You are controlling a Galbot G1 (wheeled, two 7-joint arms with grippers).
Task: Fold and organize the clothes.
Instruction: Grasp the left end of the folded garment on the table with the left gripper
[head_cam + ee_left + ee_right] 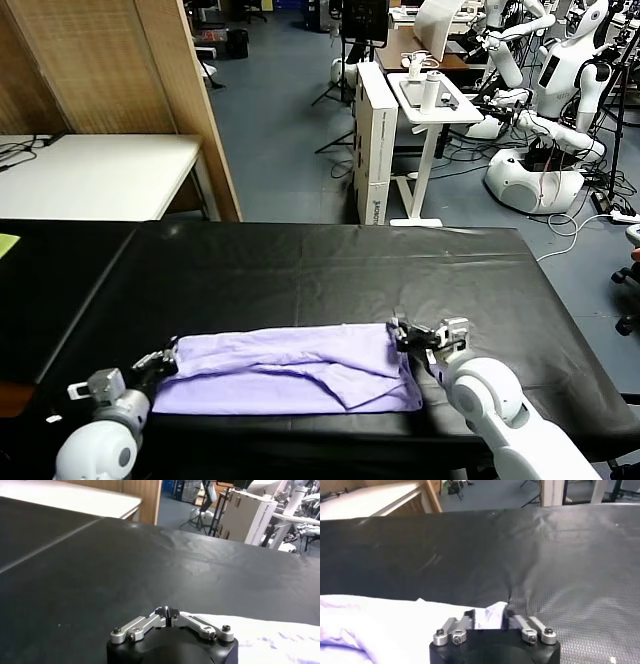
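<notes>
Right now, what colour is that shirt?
The shirt is light lavender, plainest in the head view.

1 lavender T-shirt (290,372), 2 grippers: left gripper (166,357), right gripper (400,331), 1 black table (300,270).

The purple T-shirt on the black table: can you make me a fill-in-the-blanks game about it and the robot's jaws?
1. The lavender T-shirt lies on a table whose cover is ____.
2. The left gripper has its jaws ____ on the shirt's far corner.
3. The right gripper is closing on the shirt's other far ____.
4. The number of grippers at the shirt is ____.

Missing words: black; shut; corner; two
</notes>
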